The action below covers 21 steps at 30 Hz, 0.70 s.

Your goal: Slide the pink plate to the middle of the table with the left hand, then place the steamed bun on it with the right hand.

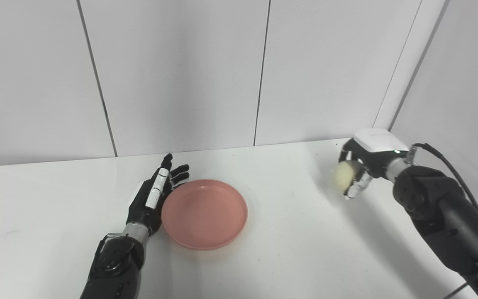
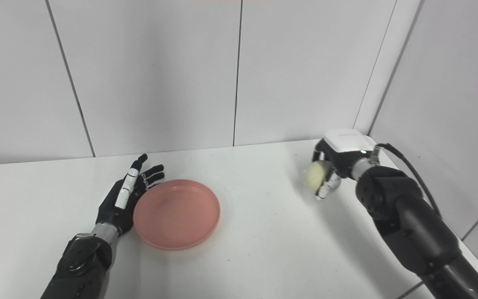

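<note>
The pink plate [image 1: 204, 213] lies empty on the white table [image 1: 297, 232], left of the middle. My left hand [image 1: 152, 195] is open, fingers straight, with its palm against the plate's left rim. My right hand [image 1: 357, 168] is at the far right of the table and is shut on the pale steamed bun [image 1: 344, 175], holding it a little above the tabletop. The same scene shows in the right eye view, with the plate [image 2: 176, 214], left hand [image 2: 126, 195], right hand [image 2: 332, 164] and bun [image 2: 317, 175].
A white panelled wall [image 1: 181, 74] stands along the table's back edge. A second wall [image 1: 463, 83] closes in at the right, close behind my right arm. The table's right edge runs under my right forearm.
</note>
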Tool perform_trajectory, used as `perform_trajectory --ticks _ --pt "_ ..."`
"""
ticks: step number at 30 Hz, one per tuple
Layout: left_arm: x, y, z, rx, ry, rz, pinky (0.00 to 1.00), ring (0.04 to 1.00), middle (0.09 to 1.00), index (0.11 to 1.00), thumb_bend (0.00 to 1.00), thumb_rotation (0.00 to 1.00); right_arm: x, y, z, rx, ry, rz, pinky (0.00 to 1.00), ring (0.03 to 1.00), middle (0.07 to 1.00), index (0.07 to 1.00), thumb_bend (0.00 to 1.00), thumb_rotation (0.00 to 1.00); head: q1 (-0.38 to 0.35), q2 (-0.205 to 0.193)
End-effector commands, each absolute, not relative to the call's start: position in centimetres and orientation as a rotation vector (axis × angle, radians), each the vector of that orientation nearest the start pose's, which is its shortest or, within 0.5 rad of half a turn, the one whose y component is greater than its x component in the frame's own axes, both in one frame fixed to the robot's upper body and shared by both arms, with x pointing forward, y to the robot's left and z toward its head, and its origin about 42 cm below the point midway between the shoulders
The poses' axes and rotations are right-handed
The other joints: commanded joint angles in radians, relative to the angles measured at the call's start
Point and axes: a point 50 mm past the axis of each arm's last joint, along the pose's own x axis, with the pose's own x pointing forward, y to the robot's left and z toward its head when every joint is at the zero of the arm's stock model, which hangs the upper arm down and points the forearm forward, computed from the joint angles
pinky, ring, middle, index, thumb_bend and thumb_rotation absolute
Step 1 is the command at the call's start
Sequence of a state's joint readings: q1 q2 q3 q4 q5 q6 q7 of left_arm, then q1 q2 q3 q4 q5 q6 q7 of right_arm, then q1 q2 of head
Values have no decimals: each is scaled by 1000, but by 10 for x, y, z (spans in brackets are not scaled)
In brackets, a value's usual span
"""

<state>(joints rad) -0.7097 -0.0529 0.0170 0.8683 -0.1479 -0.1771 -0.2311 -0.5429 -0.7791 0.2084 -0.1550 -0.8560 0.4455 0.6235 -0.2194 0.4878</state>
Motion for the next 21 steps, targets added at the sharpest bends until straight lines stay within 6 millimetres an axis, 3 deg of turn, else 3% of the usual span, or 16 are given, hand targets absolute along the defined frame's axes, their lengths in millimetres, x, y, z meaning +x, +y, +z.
perform_trajectory --ticks 1,13,18,21 --pt "467 108 113 -135 105 -402 793 843 818 971 707 841 403 -341 371 -1560 14 -2 289 383 427 511 528 0 7 0" --pt "467 97 111 -140 106 -405 781 845 823 960 748 826 428 -268 407 -1514 -145 106 232 327 411 516 524 0 111 0" --pt "466 89 109 -134 110 -402 773 843 809 950 727 839 430 -248 413 -1514 -180 150 210 305 408 517 523 0 163 -2" --pt "465 85 107 -146 114 -404 775 843 804 940 729 816 433 -231 412 -1496 -197 181 185 276 458 491 529 0 199 -3"
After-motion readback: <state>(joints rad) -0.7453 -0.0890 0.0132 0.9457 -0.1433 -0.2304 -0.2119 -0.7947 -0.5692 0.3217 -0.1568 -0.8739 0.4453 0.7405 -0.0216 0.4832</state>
